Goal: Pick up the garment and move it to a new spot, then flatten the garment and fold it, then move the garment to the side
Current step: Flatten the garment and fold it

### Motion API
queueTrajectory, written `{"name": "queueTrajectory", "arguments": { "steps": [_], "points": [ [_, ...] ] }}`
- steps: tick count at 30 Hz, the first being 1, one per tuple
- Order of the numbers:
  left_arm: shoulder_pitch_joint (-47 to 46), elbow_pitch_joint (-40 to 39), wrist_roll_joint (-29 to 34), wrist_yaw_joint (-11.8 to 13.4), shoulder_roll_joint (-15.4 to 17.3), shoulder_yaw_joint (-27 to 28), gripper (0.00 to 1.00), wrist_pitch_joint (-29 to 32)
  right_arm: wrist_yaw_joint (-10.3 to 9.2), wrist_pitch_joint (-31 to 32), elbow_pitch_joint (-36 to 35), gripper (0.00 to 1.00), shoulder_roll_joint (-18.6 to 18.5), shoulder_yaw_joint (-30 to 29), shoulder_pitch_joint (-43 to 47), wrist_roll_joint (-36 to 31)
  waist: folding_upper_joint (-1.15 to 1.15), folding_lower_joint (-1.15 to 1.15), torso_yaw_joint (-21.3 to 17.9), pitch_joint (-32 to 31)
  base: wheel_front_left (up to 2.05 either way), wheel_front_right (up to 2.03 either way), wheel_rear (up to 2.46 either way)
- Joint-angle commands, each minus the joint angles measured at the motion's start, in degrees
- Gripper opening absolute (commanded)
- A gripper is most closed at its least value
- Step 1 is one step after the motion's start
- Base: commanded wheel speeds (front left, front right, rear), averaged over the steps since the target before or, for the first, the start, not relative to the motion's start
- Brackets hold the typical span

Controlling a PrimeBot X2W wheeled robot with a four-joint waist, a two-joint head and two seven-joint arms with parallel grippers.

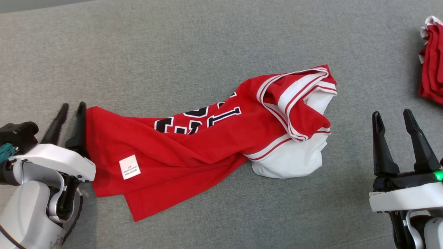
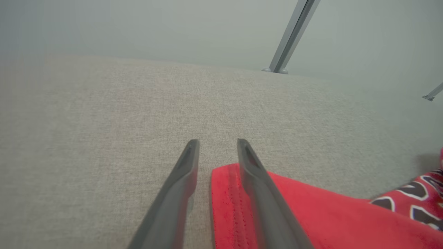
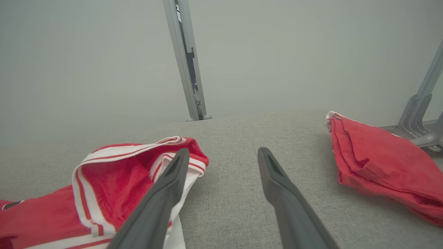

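Red cloth, head view: a red and white sports shirt (image 1: 193, 152) lies bunched up on the grey cloth top (image 1: 173, 52).
Left wrist view: the left claw (image 2: 216, 141) stands parted at the shirt's red edge, pinching nothing.
Right wrist view: the right claw (image 3: 223, 150) gapes empty near the white part.
Not yet done, I think: flatten, fold, move aside.

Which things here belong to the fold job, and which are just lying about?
Job:
red jersey, crumpled
left hand, open at its hem
right hand, open, clear of it

Lying about:
folded red garment, far right
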Motion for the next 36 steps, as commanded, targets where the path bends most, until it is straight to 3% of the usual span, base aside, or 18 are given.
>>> {"name": "queueTrajectory", "arguments": {
  "steps": [1,8,13,24,36],
  "points": [
    [-0.55,-0.17,0.87,0.81,0.56,0.08,1.00,-1.00,-0.02,-0.38,0.02,1.00,-0.20,-0.26,-0.28,-0.25,0.00,0.00,0.46,-0.51,0.00,0.00,0.00],
    [3.85,-8.17,6.20,7.61,0.70,2.03,1.00,-7.06,-0.02,0.42,-0.13,1.00,-0.20,-0.99,0.71,-1.89,0.00,0.00,3.29,-3.78,0.00,0.00,0.00],
    [8.78,-17.85,9.73,10.44,0.24,3.11,1.00,-8.05,-0.02,1.59,-0.23,1.00,-0.20,-0.67,1.63,-2.91,0.00,0.00,5.21,-6.70,0.00,0.00,0.00],
    [20.90,-28.28,13.09,11.46,0.35,1.09,1.00,-7.30,-0.02,3.96,0.05,1.00,-0.39,0.58,4.65,-3.99,0.00,0.00,6.70,-11.62,0.00,0.00,0.00],
    [21.20,-29.18,12.45,11.32,0.21,-0.13,1.00,-6.07,-0.02,6.52,1.00,1.00,-1.40,-0.60,6.17,-3.37,0.00,0.00,7.66,-10.97,0.00,0.00,0.00]
  ]
}}
